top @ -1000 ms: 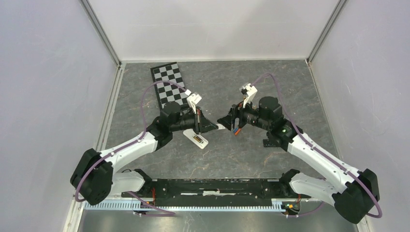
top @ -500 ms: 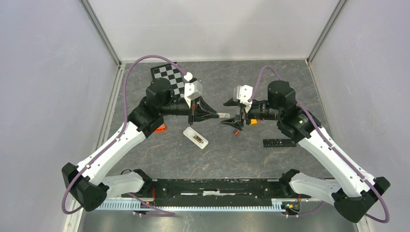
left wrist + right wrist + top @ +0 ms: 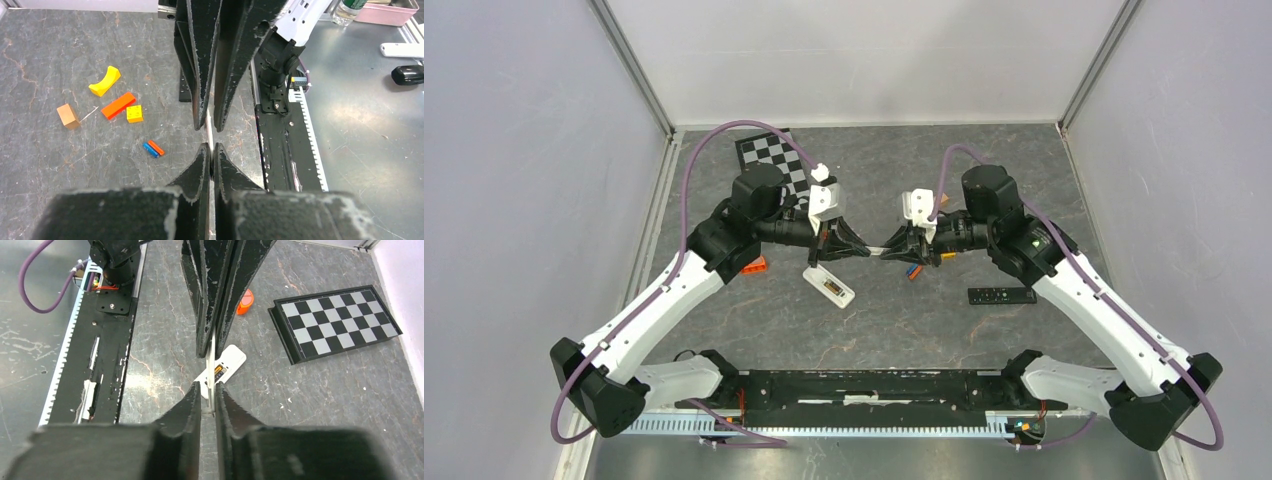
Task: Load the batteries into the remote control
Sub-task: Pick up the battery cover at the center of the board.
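A thin white cover plate (image 3: 879,250) hangs edge-on in mid-air between both arms. My left gripper (image 3: 865,250) is shut on one end of the plate (image 3: 210,139), and my right gripper (image 3: 892,248) has closed in on the other end (image 3: 212,365). Below lies the white remote control (image 3: 829,287) with its compartment open and a gold-brass battery (image 3: 218,373) inside. A blue battery (image 3: 149,150) and an orange battery (image 3: 156,147) lie side by side on the table.
A black remote (image 3: 1001,295) lies to the right and a chessboard (image 3: 774,170) at the back left. An orange block (image 3: 754,265) sits under the left arm. A yellow arch (image 3: 105,81), an orange bar (image 3: 118,105), a yellow brick (image 3: 134,113) and a tan cube (image 3: 67,116) are scattered.
The left gripper lifted the white plate off the remote and raised it higher. The right gripper swung in to meet it and closed from wide open onto the plate's free end.
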`<state>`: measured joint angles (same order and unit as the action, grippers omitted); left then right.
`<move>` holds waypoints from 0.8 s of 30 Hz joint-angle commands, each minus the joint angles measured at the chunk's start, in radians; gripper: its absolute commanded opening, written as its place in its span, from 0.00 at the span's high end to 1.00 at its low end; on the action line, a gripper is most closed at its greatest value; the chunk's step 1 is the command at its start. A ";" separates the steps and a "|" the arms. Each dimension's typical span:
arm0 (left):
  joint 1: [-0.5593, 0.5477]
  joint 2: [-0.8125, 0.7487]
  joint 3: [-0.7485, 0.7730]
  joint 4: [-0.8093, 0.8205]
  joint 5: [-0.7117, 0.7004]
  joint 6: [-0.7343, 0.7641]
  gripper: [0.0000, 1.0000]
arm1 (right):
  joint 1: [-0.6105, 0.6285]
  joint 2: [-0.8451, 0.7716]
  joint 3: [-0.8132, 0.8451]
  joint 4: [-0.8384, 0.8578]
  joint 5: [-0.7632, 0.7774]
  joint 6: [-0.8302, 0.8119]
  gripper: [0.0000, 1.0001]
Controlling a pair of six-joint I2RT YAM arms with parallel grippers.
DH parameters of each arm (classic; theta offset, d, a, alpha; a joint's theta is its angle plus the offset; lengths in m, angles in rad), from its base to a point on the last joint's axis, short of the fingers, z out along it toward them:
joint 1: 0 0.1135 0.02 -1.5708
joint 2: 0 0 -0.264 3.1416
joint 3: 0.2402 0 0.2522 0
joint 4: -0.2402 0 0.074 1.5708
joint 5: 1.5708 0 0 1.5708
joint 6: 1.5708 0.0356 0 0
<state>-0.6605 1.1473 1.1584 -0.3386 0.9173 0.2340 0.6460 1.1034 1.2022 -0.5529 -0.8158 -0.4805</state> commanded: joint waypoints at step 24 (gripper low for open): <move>0.149 -0.057 -0.098 0.223 -0.609 -1.050 0.00 | 0.091 -0.084 -0.145 0.403 0.585 0.235 1.00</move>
<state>-0.5304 1.1278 1.1122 -0.1745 0.4213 -0.4706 0.6704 1.0534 1.0683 -0.2420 -0.4427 -0.2680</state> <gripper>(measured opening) 0.993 0.033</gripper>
